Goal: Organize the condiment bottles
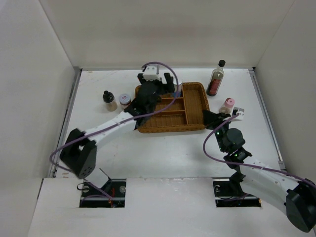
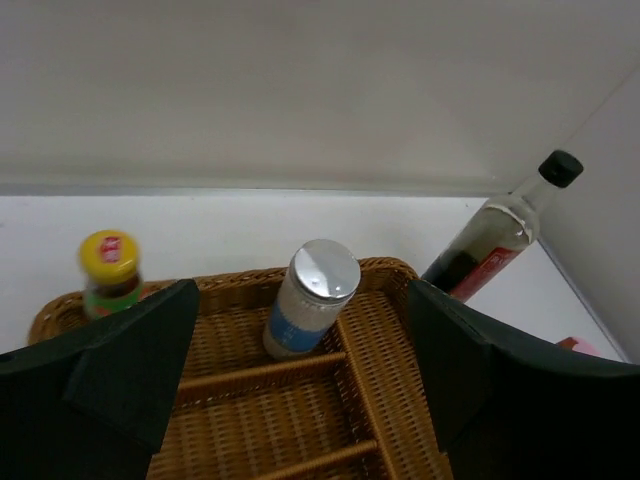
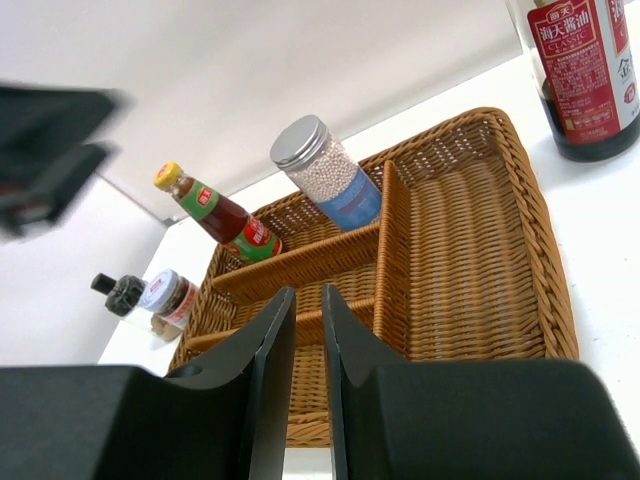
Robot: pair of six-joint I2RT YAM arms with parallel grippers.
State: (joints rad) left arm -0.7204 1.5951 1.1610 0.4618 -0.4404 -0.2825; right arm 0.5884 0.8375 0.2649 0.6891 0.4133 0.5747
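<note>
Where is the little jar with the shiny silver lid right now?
The silver-lidded jar stands in the far compartment of the wicker tray, mid-frame in the left wrist view, with the yellow-capped bottle on its left.

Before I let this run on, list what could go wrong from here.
1. The open left gripper is empty above the wicker tray, with the silver-lidded jar beyond its fingers; a sideways approach could tip it.
2. The yellow-capped bottle stands close beside one finger and might get clipped.
3. The pink-capped bottle stands close by the right gripper; a swing could knock it over.
</note>
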